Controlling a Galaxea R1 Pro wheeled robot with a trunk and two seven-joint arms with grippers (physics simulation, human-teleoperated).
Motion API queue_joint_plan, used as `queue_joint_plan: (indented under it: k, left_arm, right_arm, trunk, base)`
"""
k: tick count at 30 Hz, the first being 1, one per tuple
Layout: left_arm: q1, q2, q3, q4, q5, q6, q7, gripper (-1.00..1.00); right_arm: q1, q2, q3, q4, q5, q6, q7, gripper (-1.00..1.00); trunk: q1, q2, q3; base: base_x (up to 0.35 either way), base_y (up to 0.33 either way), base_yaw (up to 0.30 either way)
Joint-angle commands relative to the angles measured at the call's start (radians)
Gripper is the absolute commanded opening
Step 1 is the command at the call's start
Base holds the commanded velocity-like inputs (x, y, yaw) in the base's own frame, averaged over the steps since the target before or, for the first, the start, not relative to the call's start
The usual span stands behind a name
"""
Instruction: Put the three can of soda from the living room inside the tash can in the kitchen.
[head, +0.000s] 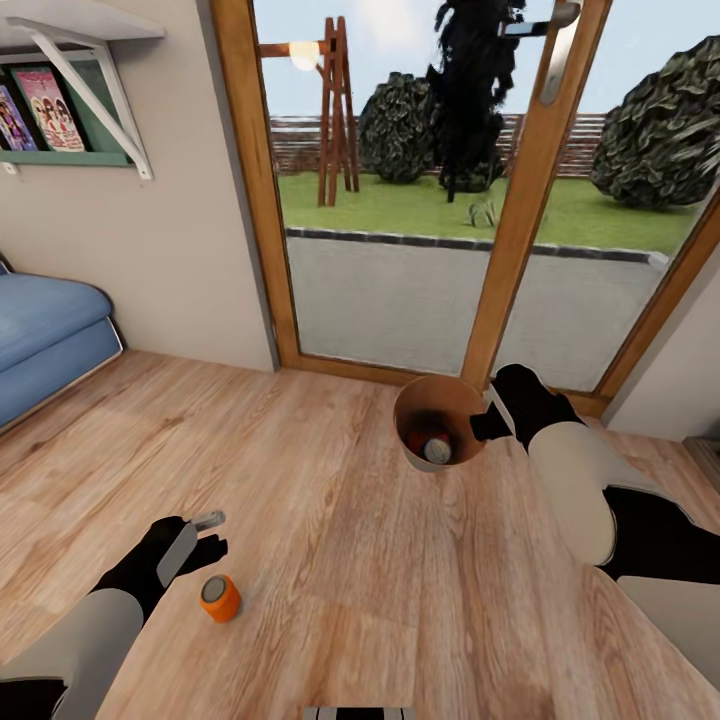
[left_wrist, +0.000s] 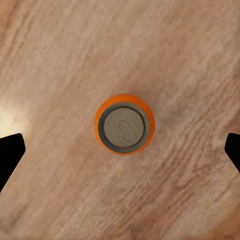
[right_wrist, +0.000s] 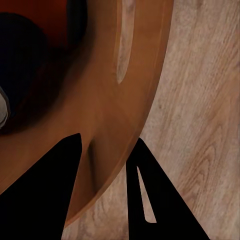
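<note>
Wood floor (head: 330, 560) bears orange can (head: 220, 598) under spread left gripper (head: 205, 535).

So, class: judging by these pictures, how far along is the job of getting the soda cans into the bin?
Done: at least one can already lies inside the bin; others there can't be counted. In hand: the right pincer grips the bin's rim, and the open left pincer hangs above an upright orange can on the wood floor. Left: grab that can, drop it in, then take the bin to the kitchen.
</note>
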Motion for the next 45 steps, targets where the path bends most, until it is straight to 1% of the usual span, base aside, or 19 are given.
queue_joint_plan:
  k: [1, 17, 29, 45]
  left_arm:
    - [0.0, 0.0, 0.0, 0.0, 0.0, 0.0, 0.0, 1.0]
    - [0.0, 0.0, 0.0, 0.0, 0.003, 0.001, 0.0, 1.0]
    - [0.0, 0.0, 0.001, -0.002, 0.002, -0.001, 0.002, 1.0]
    - [0.0, -0.001, 0.002, -0.001, 0.002, -0.001, 0.002, 1.0]
  right_arm:
    - [0.0, 0.0, -0.002, -0.001, -0.014, 0.0, 0.002, -1.0]
    - [0.002, 0.002, 0.001, -0.001, -0.014, 0.0, 0.002, -1.0]
    - [0.003, 0.0, 0.002, -0.001, -0.014, 0.0, 0.002, -1.0]
    - [0.003, 0.0, 0.003, -0.001, -0.014, 0.0, 0.002, -1.0]
  trunk:
    - [0.0, 0.0, 0.0]
    - [0.0, 0.0, 0.0]
    - [0.0, 0.0, 0.0]
    - [0.007, -0.004, -0.062]
  base:
    - [0.019, 0.0, 0.0]
    - [0.078, 0.047, 0.0]
    - [0.012, 0.008, 0.0]
    - [0.0, 0.0, 0.0]
